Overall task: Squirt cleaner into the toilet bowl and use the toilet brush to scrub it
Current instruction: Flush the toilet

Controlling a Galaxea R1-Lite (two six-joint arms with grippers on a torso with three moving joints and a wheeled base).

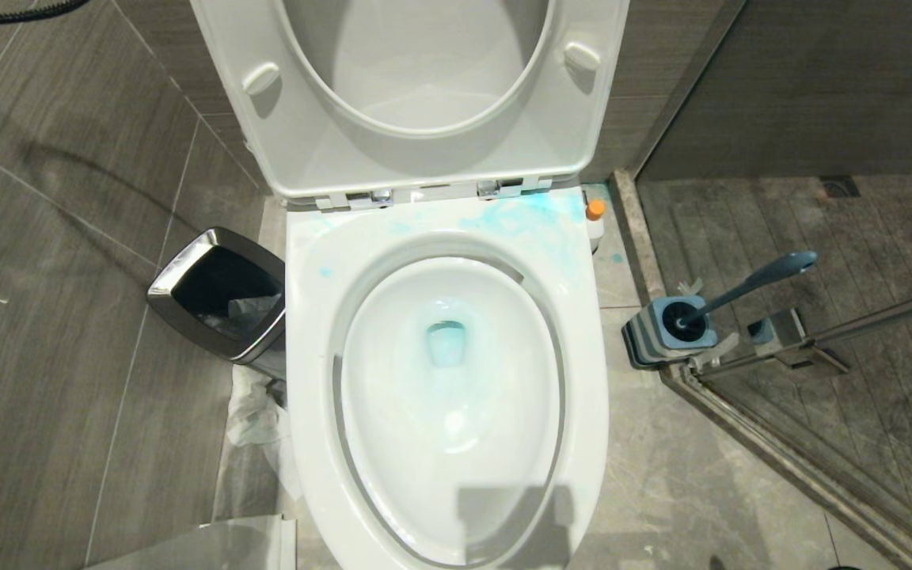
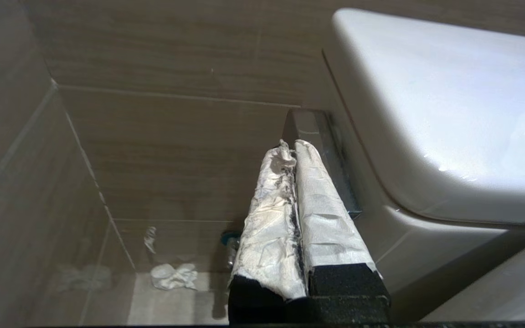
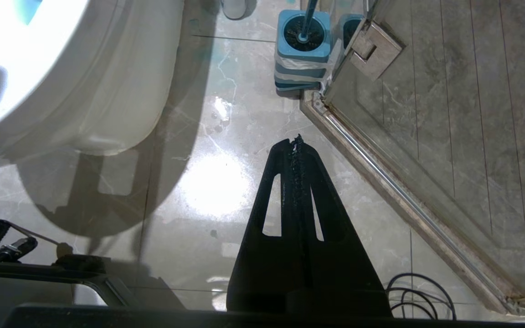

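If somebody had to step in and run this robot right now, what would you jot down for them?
Left gripper: shut, holding nothing, beside the toilet near the wall.
Right gripper: shut, empty, over the floor, pointing toward the brush stand.
Toilet bowl: lid up, blue cleaner pooled at the bottom and smeared on the back rim.
Toilet brush: standing in its stand on the floor on the bowl's right, by the shower door.
Waste bin: on the bowl's left.
Done: cleaner is in the bowl, it seems.
Left: pick up the brush and scrub the bowl.
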